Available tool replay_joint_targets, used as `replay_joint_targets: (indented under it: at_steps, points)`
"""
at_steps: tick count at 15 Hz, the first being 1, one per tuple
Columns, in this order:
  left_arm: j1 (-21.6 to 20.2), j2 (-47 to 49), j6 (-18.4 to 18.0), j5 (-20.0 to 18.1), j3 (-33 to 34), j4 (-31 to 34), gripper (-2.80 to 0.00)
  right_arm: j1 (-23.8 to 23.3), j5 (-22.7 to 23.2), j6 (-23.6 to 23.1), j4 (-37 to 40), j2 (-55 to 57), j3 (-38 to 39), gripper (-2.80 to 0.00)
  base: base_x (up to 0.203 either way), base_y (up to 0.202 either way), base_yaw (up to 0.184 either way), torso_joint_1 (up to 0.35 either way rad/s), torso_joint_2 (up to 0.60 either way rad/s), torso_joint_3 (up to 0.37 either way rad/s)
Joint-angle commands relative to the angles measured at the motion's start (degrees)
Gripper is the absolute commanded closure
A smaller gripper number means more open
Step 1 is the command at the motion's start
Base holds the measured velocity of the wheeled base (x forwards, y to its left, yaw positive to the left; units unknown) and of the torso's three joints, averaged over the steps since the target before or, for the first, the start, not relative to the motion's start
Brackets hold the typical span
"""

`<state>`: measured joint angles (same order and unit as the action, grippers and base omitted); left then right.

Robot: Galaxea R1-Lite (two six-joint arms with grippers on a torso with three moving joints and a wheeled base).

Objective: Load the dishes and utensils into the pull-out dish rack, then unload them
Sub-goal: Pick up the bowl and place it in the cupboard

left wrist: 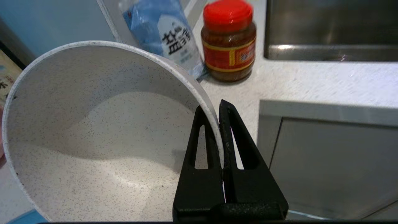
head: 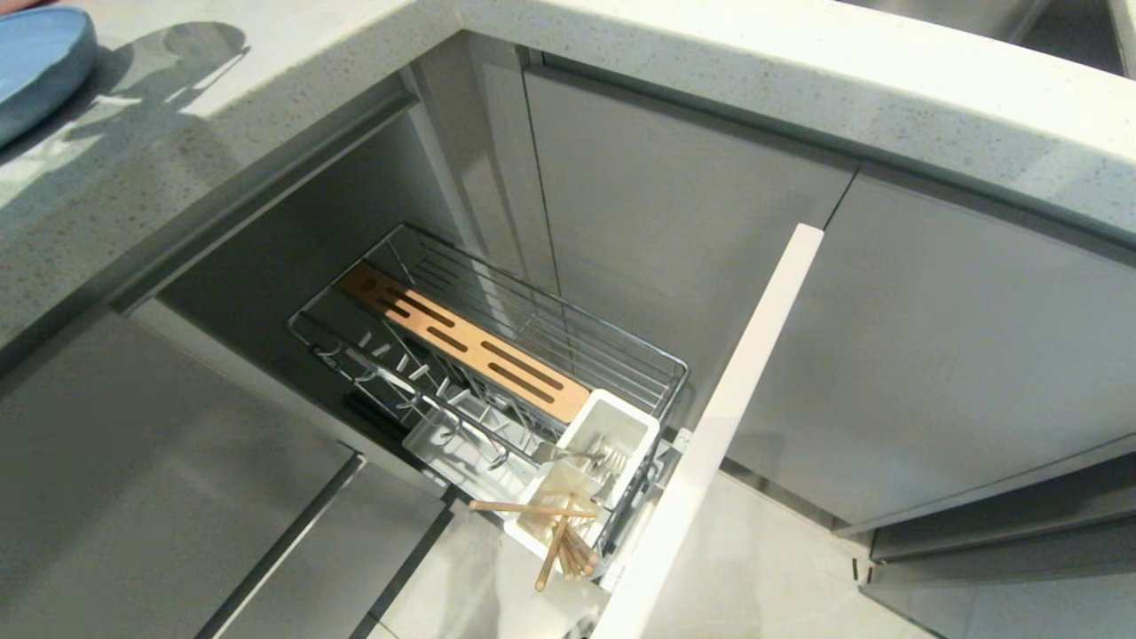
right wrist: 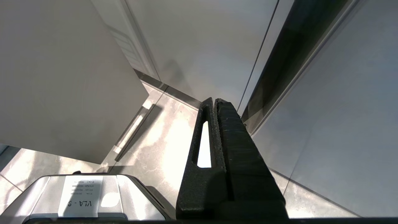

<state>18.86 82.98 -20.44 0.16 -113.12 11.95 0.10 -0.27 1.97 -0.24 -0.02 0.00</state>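
Item: white speckled bowl [left wrist: 93,130]. It hangs from my left claw [left wrist: 219,115], whose two black fingers are clamped on its rim, one inside the wall and one outside. The bowl is tipped so that its hollow faces the wrist camera, above the pale speckled worktop [left wrist: 298,84].

Item: surroundings of the bowl. Behind its rim stand a blue-and-white packet [left wrist: 168,34] and a red-lidded jar [left wrist: 228,40] of brown sauce, side by side on the worktop. A steel sink [left wrist: 329,28] lies beyond the jar.

Item: pull-out dish rack [head: 497,373]. It is drawn out below the worktop, well apart from the bowl, with its tall pale front panel [head: 719,417] edge-on. Its wooden slotted strip [head: 466,342] and upright prongs [head: 399,364] carry nothing. The white utensil cup [head: 603,444] holds metal cutlery [head: 577,455]; wooden chopsticks [head: 555,532] lean out at the near end.

Item: light-blue plate [head: 40,67], on the worktop at far left.

Item: my right claw [right wrist: 214,102], fingers pressed together on nothing, beside the cabinet fronts above the tiled floor [right wrist: 161,140].
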Motion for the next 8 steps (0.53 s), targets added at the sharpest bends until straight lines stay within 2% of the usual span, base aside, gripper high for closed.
replay_joint_targets:
  at_steps: [1,3,4,6,8]
  points:
    - [1.73,-1.72,3.78,-0.03,0.0,-0.27,0.0,0.03,-0.01,-0.01,-0.02,-0.23,0.07,0.0,0.0,0.0,0.0,0.0,0.0,0.0]
    - [4.09,-2.11,13.45,0.0,0.02,-1.82,0.0,0.05,-0.01,0.01,-0.02,-0.23,0.09,0.0,0.0,0.0,0.0,0.0,0.0,0.0]
    - [5.08,-2.25,16.48,0.0,0.07,-3.07,0.0,0.04,-0.04,0.02,-0.02,-0.2,0.09,0.0,0.0,0.0,0.0,0.0,0.0,0.0]
    - [7.5,-2.38,21.68,-0.06,0.09,-6.19,0.0,0.01,-0.05,0.03,-0.02,-0.24,0.09,0.0,0.0,0.0,0.0,0.0,0.0,0.0]
    - [10.24,-2.29,24.33,0.04,0.17,-6.97,0.0,0.05,0.0,-0.01,-0.02,-0.23,0.08,0.0,0.0,0.0,0.0,0.0,0.0,0.0]
